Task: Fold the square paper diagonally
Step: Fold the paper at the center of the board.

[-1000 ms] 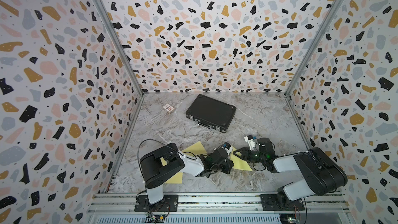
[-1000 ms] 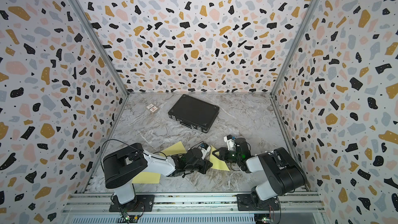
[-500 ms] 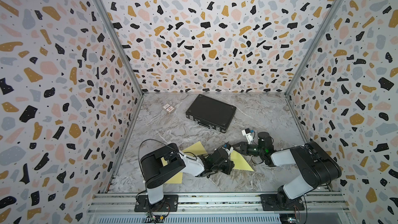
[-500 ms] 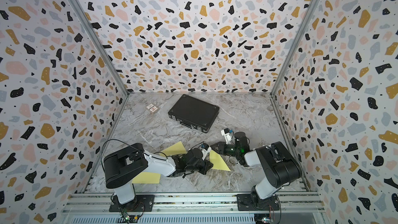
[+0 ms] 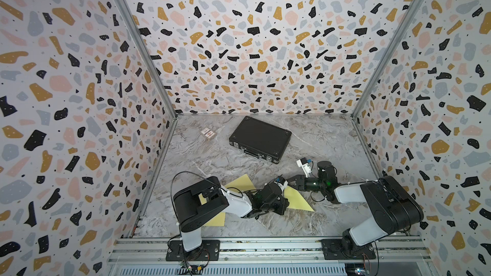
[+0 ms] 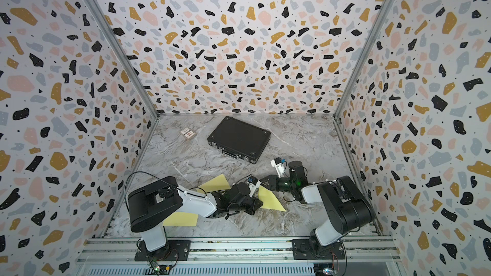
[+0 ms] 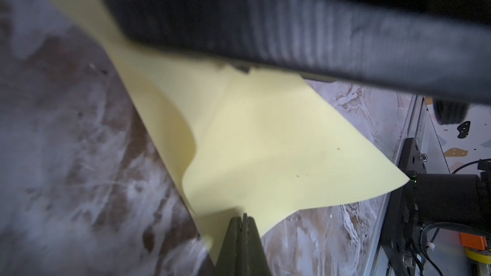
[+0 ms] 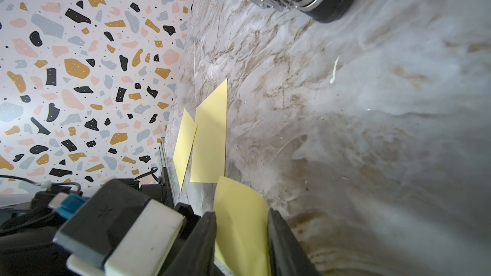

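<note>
Paper (image 7: 265, 142) buckle, left wrist view only

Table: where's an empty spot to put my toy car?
Bare marble between the black case and the right wall, and along the front rail. Crowded where left tool and right tool meet over the yellow paper.

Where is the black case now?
In both top views the black case lies flat at the back of the table, about mid-width, with a small packet to its left.

shut end effector (image 7: 243, 225) touches curled yellow paper (image 7: 265, 150).
</note>
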